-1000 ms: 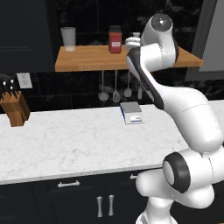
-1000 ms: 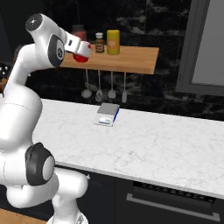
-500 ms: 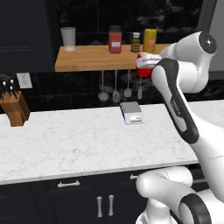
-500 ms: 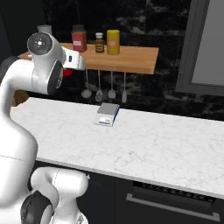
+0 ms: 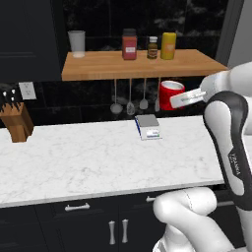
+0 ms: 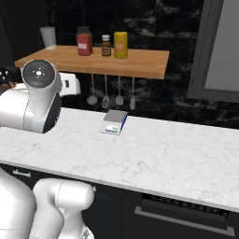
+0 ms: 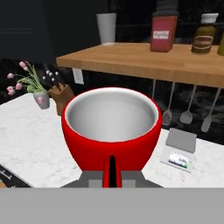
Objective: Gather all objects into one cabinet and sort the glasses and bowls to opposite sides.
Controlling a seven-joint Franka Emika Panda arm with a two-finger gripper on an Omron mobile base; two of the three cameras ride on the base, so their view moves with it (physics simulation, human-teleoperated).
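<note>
Currently carrying: red cup [image 5: 171,93] held by its handle in the gripper [image 7: 112,171], jaws closed onto the handle, one fingertip visible on each side of it in the hand view. Held in mid-air, well above the marble counter [image 5: 88,157] and just below the front edge of the light wooden shelf [image 5: 138,65]; not touching either. Cup mouth open toward the hand camera, pale inside showing, but its axis runs roughly across the gripper's own line rather than along it — cup upright, gripper near level. Small scale [image 5: 148,127] lies on the counter below and slightly left of the cup, well apart. Knife block [image 5: 16,119] stands far left. Jars and a pale tumbler [image 5: 77,43] sit on the wooden shelf, none of them task items. Destination cabinet cannot be placed from these views; direction from the gripper therefore undetermined. Judged step: lowering of the held cup toward the counter. Key relation for the coming move — cup hangs ahead of the fingers, so clearance above the counter matters while lowering.
</note>
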